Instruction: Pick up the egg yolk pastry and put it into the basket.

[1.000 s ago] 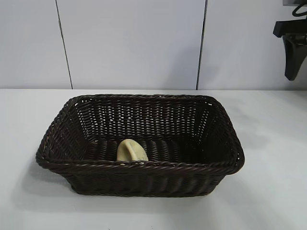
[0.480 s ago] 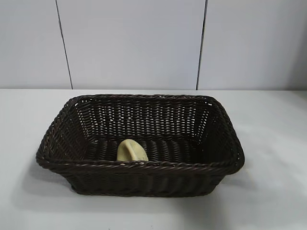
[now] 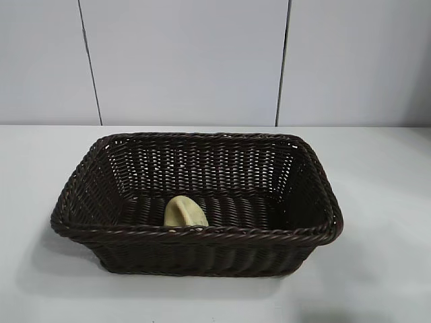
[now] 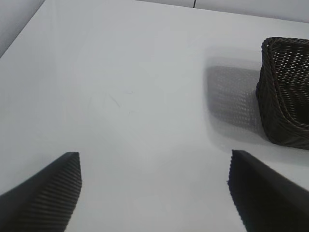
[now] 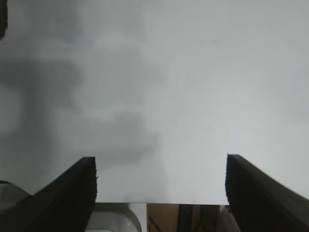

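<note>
The egg yolk pastry (image 3: 185, 212) lies on the floor of the dark woven basket (image 3: 195, 234), close behind the near wall and left of centre, tilted rather than flat. The basket stands on the white tabletop (image 3: 384, 202) before a grey panelled wall (image 3: 182, 60). By the look of it, the delivery is done.

Neither arm appears in the exterior view. The left gripper (image 4: 154, 188) hangs over bare tabletop with its jaws spread wide and nothing between them, 1 corner of the basket showing off to the side. The right gripper (image 5: 161, 186) is likewise released and empty, its jaws framing bare tabletop near the table's edge.

Little can go wrong from here; the likeliest upset would be an arm clipping the braided rim on a careless pass and shoving the basket, which would roll the leaning pastry.

Only the exterior view shows the pastry. Only the 2 wrist views show the jaws, and only the left one sees a little way into the basket.
</note>
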You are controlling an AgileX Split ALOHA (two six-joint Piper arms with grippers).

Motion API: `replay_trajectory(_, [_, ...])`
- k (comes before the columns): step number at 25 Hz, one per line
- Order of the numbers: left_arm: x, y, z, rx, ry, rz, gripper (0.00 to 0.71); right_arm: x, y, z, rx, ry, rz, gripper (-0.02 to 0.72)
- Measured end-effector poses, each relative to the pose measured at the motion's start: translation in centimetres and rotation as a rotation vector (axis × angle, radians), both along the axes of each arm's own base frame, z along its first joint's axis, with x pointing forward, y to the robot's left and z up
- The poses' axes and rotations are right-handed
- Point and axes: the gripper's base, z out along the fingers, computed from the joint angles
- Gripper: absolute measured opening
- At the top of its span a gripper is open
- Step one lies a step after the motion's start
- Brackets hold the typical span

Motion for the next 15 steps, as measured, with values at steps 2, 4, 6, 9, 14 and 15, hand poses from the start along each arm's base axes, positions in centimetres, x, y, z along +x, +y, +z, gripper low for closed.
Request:
replay_trajectory(2, [0.0, 0.0, 0.0, 0.0, 0.0, 0.0, 0.605, -1.6, 0.0, 0.0, 0.001, -0.066, 0.0, 0.538])
replay_trajectory(4, [0.0, 0.0, 0.0, 0.0, 0.0, 0.0, 0.605, -2.8, 0.0, 0.3, 0.001, -0.135, -0.001, 0.538])
replay_trajectory(6, [0.0, 0.0, 0.0, 0.0, 0.0, 0.0, 0.605, -4.0, 0.0, 0.7, 0.002, -0.211, -0.001, 0.538])
replay_trajectory(9, [0.0, 0.0, 0.0, 0.0, 0.0, 0.0, 0.605, -5.5, -0.1, 1.2, 0.003, -0.316, -0.001, 0.538])
replay_trajectory(14, [0.0, 0.0, 0.0, 0.0, 0.0, 0.0, 0.605, -8.2, -0.1, 1.5, 0.005, -0.493, -0.001, 0.538])
replay_trajectory(15, [0.0, 0.0, 0.0, 0.0, 0.0, 0.0, 0.605, -8.8, -0.1, 1.5, 0.006, -0.528, -0.001, 0.538])
